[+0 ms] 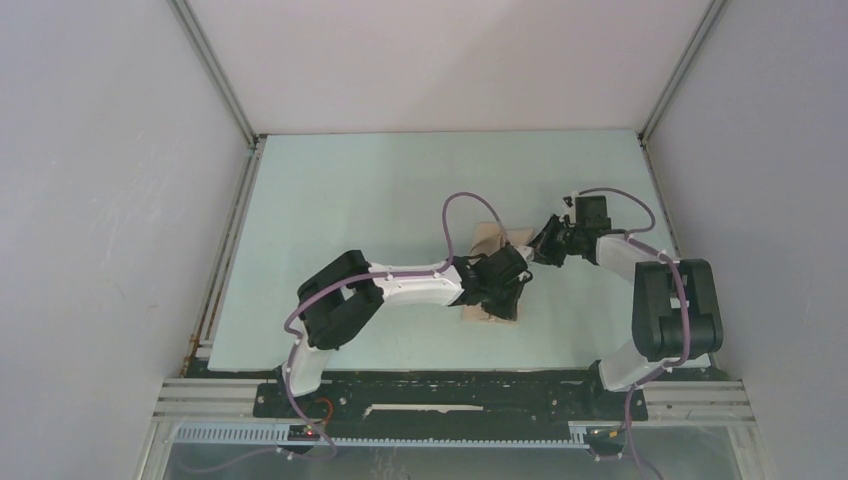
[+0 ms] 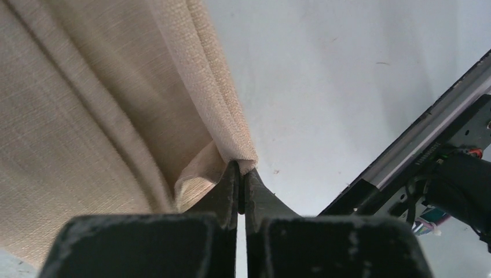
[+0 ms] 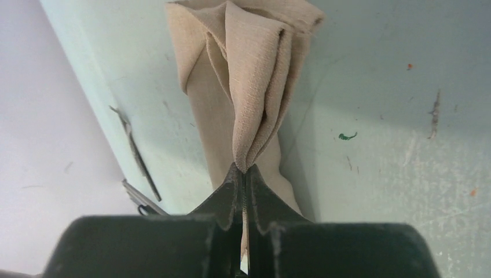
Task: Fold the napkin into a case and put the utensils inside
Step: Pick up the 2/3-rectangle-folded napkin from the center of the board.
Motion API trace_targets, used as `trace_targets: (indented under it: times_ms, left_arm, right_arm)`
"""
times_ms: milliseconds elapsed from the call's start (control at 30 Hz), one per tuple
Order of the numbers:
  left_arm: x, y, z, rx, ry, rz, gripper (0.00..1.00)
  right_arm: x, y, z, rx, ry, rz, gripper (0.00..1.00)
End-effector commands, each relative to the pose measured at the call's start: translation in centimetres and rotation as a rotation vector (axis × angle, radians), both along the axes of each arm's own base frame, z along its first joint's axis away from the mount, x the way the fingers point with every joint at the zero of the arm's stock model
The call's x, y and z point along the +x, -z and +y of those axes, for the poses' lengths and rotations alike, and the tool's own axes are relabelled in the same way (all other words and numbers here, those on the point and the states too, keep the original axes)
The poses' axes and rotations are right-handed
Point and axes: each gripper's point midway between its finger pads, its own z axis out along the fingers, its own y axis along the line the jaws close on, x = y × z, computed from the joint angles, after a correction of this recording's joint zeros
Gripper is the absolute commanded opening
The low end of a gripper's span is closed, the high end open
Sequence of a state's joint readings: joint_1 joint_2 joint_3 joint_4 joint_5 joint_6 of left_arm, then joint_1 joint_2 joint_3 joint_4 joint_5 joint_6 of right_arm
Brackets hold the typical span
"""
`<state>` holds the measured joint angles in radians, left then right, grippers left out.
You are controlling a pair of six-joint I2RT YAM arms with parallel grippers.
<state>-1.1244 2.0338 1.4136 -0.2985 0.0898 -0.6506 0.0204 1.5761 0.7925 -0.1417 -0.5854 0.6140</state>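
Note:
The beige napkin [image 1: 491, 240] lies bunched in a narrow strip in the middle of the table, mostly hidden under both wrists. In the left wrist view it fills the upper left, and my left gripper [image 2: 242, 169] is shut on a folded corner of the napkin [image 2: 116, 104]. My right gripper [image 3: 244, 169] is shut on a pinched fold at the other end, where the napkin [image 3: 255, 75] stands up in loose pleats. From above, my left gripper [image 1: 507, 283] and right gripper [image 1: 543, 246] sit close together over the cloth. I cannot make out the utensils with certainty.
A thin dark sliver [image 3: 136, 153] and a grey metal piece [image 3: 142, 200] lie by the table's edge next to the wall; I cannot tell what they are. Grey walls enclose the pale green table [image 1: 380, 190]. A black rail [image 2: 417, 145] runs along the near edge.

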Motion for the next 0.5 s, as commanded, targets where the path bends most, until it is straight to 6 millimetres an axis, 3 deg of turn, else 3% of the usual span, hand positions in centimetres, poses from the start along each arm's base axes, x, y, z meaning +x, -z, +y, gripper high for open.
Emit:
trace_targets:
  times_ms: [0, 467]
  left_arm:
    - [-0.9, -3.4, -0.4, -0.142, 0.019, 0.015, 0.0]
    - [-0.5, -6.6, 3.0, -0.293, -0.032, 0.008, 0.0]
  right_arm:
    - [0.5, -1.3, 0.4, -0.141, -0.026, -0.033, 0.0]
    - [1.5, -2.1, 3.5, -0.245, -0.096, -0.011, 0.0]
